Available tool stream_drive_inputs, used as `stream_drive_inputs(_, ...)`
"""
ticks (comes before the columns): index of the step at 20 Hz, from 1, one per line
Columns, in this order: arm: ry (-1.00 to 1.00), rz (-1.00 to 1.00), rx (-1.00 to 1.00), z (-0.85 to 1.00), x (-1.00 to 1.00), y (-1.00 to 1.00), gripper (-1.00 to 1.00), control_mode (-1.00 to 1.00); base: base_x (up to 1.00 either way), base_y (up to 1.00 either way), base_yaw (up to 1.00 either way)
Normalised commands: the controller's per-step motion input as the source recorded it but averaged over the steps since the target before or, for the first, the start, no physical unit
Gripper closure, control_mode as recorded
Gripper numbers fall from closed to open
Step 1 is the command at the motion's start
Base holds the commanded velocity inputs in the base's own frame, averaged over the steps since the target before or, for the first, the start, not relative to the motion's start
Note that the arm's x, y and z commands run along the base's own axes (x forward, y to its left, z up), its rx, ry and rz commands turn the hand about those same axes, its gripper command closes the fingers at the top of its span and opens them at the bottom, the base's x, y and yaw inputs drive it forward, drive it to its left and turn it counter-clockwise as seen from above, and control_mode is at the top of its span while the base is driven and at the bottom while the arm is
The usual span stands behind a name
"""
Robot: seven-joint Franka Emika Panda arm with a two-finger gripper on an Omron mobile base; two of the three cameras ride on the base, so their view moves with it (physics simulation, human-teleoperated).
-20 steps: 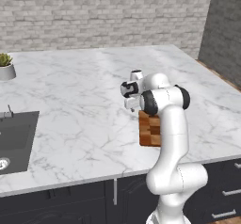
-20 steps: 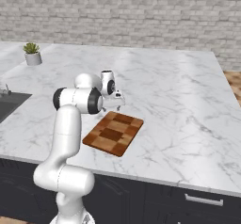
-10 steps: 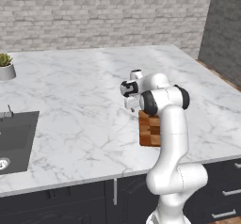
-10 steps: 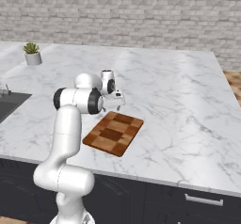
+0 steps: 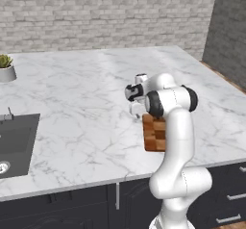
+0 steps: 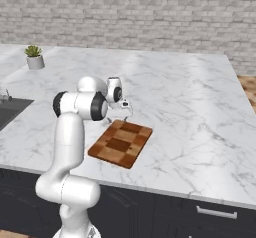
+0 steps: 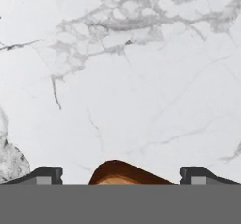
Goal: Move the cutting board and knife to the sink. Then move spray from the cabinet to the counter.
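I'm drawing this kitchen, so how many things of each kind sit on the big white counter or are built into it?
Checkered brown wooden cutting board: 1
Small green potted plant in a grey pot: 1
Dark grey sunken sink: 1
Total: 3, all on the white marble counter.

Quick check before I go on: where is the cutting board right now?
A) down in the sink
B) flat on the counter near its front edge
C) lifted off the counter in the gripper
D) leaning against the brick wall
B: the cutting board lies flat on the counter near its front edge, with the open gripper above its far end and holding nothing.
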Motion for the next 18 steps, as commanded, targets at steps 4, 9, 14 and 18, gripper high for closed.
stream_drive_inputs(4,0.04,0.0,0.0,-0.26,-0.65,-0.16,-1.0,-1.0,0.0,0.0,0.0)
stream_drive_inputs(9,0.04,0.0,0.0,-0.27,-0.66,-0.17,-1.0,-1.0,0.0,0.0,0.0)
stream_drive_inputs(14,0.03,0.0,0.0,-0.3,-0.64,-0.18,-1.0,-1.0,0.0,0.0,0.0)
stream_drive_inputs(18,0.03,0.0,0.0,-0.33,-0.61,-0.2,-1.0,-1.0,0.0,0.0,0.0)
